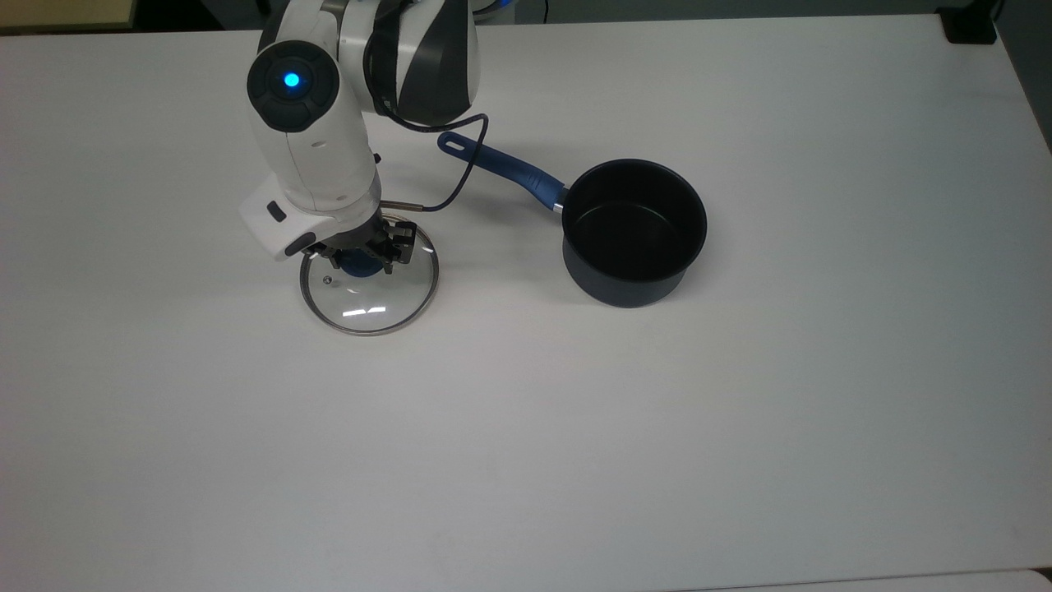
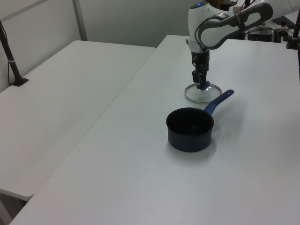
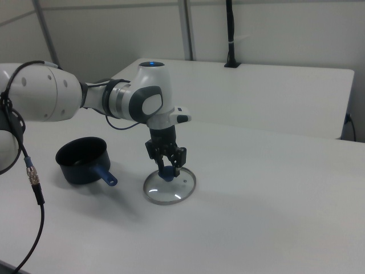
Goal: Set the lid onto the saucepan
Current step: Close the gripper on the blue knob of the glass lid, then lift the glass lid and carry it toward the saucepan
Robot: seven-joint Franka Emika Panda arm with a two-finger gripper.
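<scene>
The lid (image 1: 370, 306), clear glass with a metal rim, sits on the white table at the top view's left. My gripper (image 1: 362, 255) comes straight down on it, its fingers shut around the blue knob (image 1: 359, 265). In the right view the gripper (image 3: 166, 169) pinches the knob above the lid (image 3: 171, 192). The left view has the lid (image 2: 199, 97) under the gripper (image 2: 201, 85). The saucepan (image 1: 633, 230) stands empty to the top view's right of the lid, its blue handle (image 1: 501, 164) pointing toward the arm. It also appears as the saucepan (image 2: 190, 129) and the saucepan (image 3: 82, 160).
The white table (image 1: 740, 427) stretches wide to the top view's right and bottom. A black cable (image 1: 462, 168) loops from the arm near the handle's end. A second table (image 2: 70, 93) adjoins, with a black post (image 2: 10, 54) on it.
</scene>
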